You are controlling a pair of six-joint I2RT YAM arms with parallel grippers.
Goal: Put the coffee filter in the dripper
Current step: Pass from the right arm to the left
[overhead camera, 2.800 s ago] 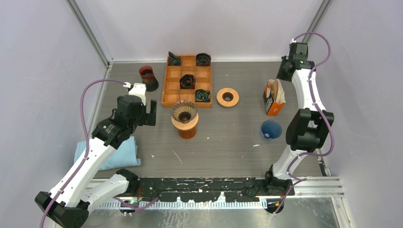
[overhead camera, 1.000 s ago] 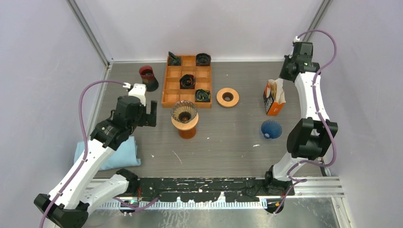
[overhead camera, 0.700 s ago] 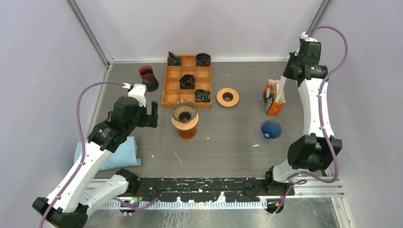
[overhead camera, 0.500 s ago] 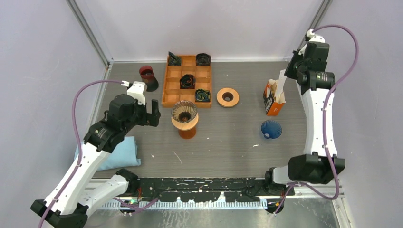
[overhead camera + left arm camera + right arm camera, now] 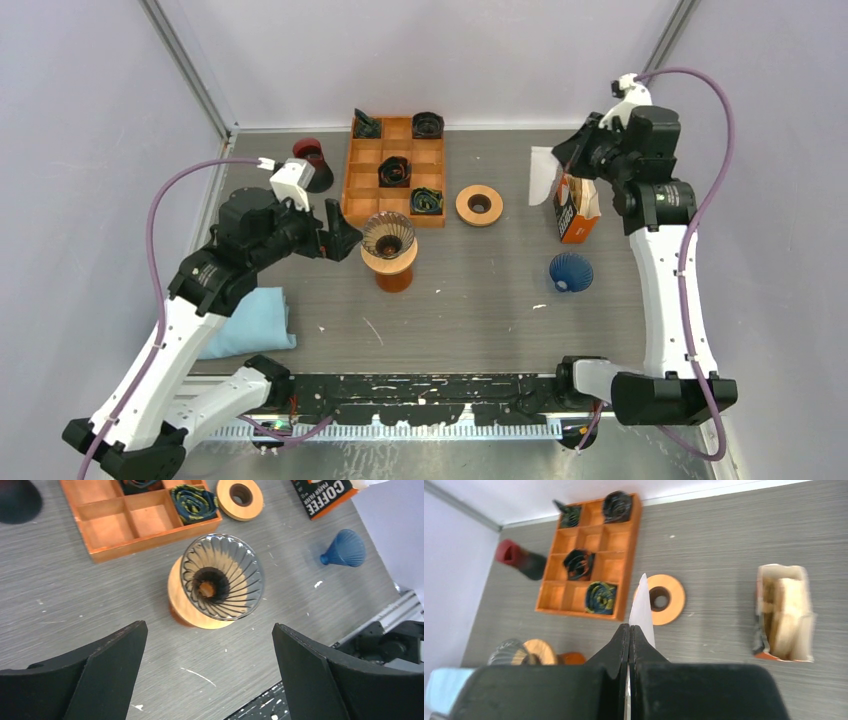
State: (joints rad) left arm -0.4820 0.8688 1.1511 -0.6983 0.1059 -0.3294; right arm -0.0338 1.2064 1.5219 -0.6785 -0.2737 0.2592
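White paper coffee filter (image 5: 541, 172), flat, pinched in the closed right tool (image 5: 629, 627), off the bench (image 5: 480, 300) at far right. Ribbed glass dripper (image 5: 388, 236), upright on wooden collar, mouth up, centre-left.

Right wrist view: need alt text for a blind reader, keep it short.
The right gripper, shut, pinches a white coffee filter edge-on above a grey table. Below lie an orange compartment tray, a wooden ring and, at right, an open box of filters. The glass dripper sits at lower left.
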